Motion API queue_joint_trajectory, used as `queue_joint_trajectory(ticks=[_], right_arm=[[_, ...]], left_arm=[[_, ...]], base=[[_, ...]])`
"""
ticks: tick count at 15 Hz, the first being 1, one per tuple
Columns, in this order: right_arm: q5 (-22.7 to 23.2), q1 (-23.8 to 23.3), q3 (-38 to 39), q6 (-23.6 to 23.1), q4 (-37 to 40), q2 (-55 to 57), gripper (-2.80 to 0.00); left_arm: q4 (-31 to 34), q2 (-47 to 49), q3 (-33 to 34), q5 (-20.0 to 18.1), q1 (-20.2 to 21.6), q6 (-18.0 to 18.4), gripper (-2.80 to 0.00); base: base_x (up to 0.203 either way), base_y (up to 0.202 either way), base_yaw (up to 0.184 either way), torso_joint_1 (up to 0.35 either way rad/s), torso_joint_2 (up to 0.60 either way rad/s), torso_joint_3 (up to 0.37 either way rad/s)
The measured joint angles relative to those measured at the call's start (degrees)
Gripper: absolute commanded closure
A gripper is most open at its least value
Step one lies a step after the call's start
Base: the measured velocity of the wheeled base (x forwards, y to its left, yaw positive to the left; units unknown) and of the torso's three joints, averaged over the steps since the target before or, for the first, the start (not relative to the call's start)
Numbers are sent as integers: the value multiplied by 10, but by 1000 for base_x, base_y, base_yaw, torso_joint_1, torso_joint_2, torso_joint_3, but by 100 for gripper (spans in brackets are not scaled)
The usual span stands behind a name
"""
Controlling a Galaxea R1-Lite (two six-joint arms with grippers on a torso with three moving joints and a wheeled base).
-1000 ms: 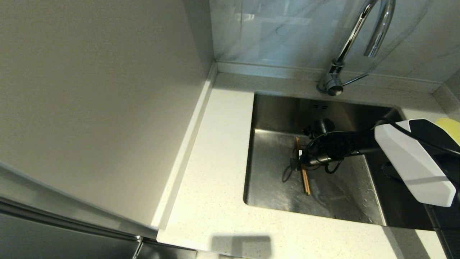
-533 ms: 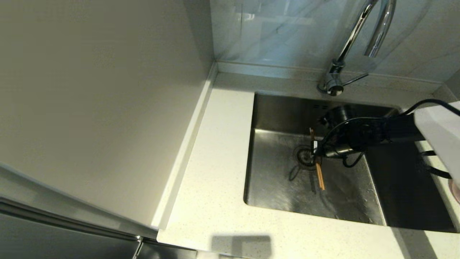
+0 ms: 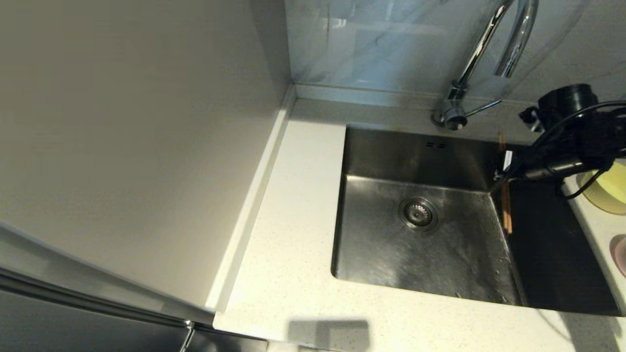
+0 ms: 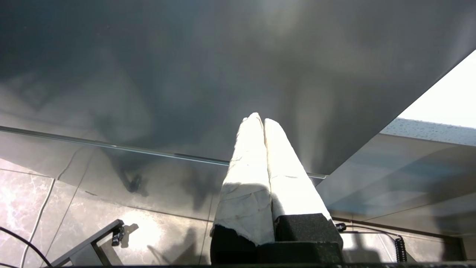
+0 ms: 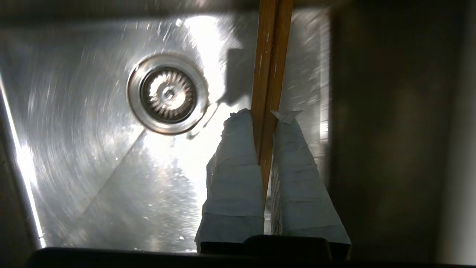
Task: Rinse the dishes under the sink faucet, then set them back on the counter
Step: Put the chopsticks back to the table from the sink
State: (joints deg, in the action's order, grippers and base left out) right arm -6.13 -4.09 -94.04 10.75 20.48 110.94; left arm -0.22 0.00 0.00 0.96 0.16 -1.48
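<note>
My right gripper (image 3: 502, 172) is shut on the pair of brown chopsticks (image 3: 506, 215) and holds them above the right side of the steel sink (image 3: 386, 254). In the right wrist view the chopsticks (image 5: 270, 56) run between the taped fingers (image 5: 238, 156) of the gripper (image 5: 266, 113), past the drain strainer (image 5: 168, 93). The chrome faucet (image 3: 489, 44) rises behind the sink, with no water visible. The pale-yellow bowl (image 3: 609, 193) and the pink dish (image 3: 620, 254) sit on the counter at the right edge. My left gripper (image 4: 259, 118) is shut on nothing, parked low beside a dark cabinet front.
The speckled counter (image 3: 293, 220) runs left of the sink and along its front. A plain beige wall panel (image 3: 137, 146) stands at the left. The drain strainer (image 3: 418, 213) sits mid-basin. A dark area (image 3: 552, 254) lies right of the basin floor.
My right gripper has lifted the chopsticks off the basin floor near the drain and carried them up and to the right. The drain is now uncovered.
</note>
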Motion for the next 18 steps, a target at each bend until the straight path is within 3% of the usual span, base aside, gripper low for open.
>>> queue_joint_trajectory(ticks=[7,11,14,16,18], right_arm=[[8,-89,-72,-141,80,-95,0],[67,-165,-164,-193,121,-100,0],[84,-181,-187,-136,117,-95,0],[111,-182,-181,-49,115,-101,0],[171,-180,-146,41,104,-119,0]], left_arm=[[0,0,0,0,0,0,0],[0,0,0,0,0,0,0],[0,0,0,0,0,0,0],[0,0,0,0,0,0,0],[0,0,0,0,0,0,0]], base=[[0,0,0,0,0,0],[0,0,0,0,0,0],[0,0,0,0,0,0],[0,0,0,0,0,0],[0,0,0,0,0,0]])
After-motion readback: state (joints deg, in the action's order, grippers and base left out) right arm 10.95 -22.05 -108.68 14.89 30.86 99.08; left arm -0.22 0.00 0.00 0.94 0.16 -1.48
